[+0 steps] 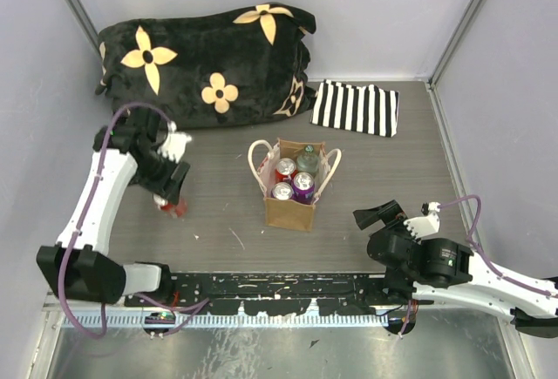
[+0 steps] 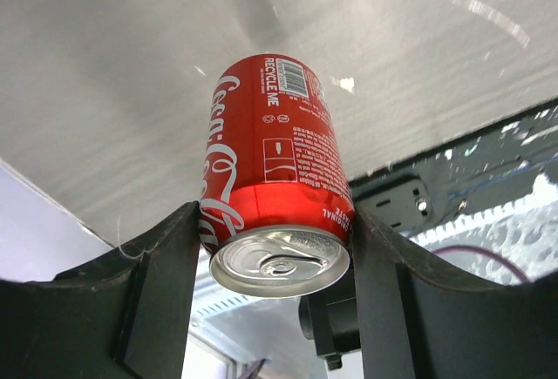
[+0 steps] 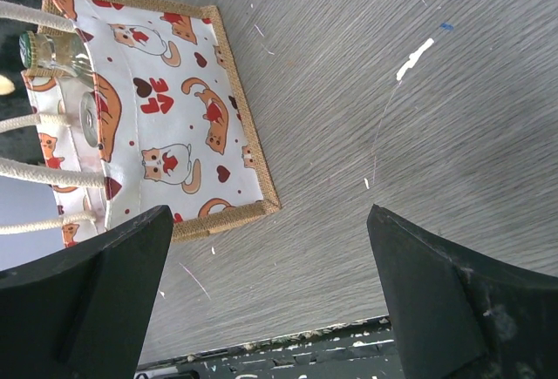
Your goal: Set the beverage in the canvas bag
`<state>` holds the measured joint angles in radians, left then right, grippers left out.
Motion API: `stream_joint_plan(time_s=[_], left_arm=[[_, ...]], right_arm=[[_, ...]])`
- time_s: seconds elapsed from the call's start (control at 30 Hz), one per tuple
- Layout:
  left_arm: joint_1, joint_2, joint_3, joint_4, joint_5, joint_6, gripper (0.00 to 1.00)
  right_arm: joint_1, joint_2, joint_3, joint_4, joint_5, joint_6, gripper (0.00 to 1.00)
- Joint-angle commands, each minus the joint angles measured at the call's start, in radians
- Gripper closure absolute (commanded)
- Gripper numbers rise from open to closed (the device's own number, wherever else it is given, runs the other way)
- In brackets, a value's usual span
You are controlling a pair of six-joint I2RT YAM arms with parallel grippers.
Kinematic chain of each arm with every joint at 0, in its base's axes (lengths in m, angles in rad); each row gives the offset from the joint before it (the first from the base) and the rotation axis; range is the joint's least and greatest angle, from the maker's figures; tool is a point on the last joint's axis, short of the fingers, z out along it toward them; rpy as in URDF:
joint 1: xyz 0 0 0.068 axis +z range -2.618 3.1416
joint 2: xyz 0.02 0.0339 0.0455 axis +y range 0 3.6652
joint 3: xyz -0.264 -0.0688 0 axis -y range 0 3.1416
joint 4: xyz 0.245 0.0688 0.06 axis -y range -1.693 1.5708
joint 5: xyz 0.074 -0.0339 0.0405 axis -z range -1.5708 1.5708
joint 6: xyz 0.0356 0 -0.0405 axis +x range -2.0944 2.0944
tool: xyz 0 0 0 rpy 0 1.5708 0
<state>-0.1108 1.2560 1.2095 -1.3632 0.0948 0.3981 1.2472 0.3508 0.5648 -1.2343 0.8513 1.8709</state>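
Note:
A red cola can (image 1: 172, 207) is held in my left gripper, lifted above the left of the table. In the left wrist view my left gripper (image 2: 275, 231) has both black fingers pressed against the can (image 2: 270, 161) near its top rim. The tan canvas bag (image 1: 290, 212) stands at the table's middle, to the right of the can, and holds several cans and a green-capped bottle. My right gripper (image 1: 392, 215) is open and empty, right of the bag. In the right wrist view the bag's printed side (image 3: 174, 109) shows beyond the open right gripper (image 3: 270, 222).
A black plush cushion with tan flowers (image 1: 209, 61) lies at the back left. A black-and-white striped cloth (image 1: 356, 107) lies at the back right. A black rail (image 1: 288, 287) runs along the near edge. Pale walls enclose the table.

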Motion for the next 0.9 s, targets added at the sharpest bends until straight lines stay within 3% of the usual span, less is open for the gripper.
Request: stream_joint_plan(time_s=[0.0, 0.2, 0.37, 0.43, 0.53, 0.7, 0.87], left_arm=[[0.002, 0.132, 0.307, -0.038, 0.057, -0.042, 1.00], [-0.038, 0.424, 0.840, -0.075, 0.106, -0.134, 1.00], [-0.134, 0.685, 1.323, -0.110, 0.120, -0.217, 1.00], [-0.195, 0.745, 1.424, -0.096, 0.117, -0.245, 1.00], [-0.272, 0.756, 1.414, -0.013, 0.102, -0.284, 1.00], [-0.393, 0.676, 1.260, 0.183, 0.072, -0.337, 1.00], [-0.503, 0.644, 1.243, 0.193, 0.033, -0.307, 1.00]], right_arm=[[0.003, -0.006, -0.006, -0.018, 0.012, 0.021, 0.00], [0.003, -0.016, -0.004, -0.026, 0.012, 0.020, 0.00], [0.003, -0.022, 0.002, -0.035, 0.016, 0.022, 0.00], [0.003, -0.021, 0.005, -0.038, 0.015, 0.023, 0.00], [0.004, -0.019, 0.009, -0.043, 0.012, 0.023, 0.00], [0.003, -0.026, 0.007, -0.053, 0.004, 0.026, 0.00], [0.004, -0.040, -0.007, -0.054, 0.004, 0.036, 0.00]])
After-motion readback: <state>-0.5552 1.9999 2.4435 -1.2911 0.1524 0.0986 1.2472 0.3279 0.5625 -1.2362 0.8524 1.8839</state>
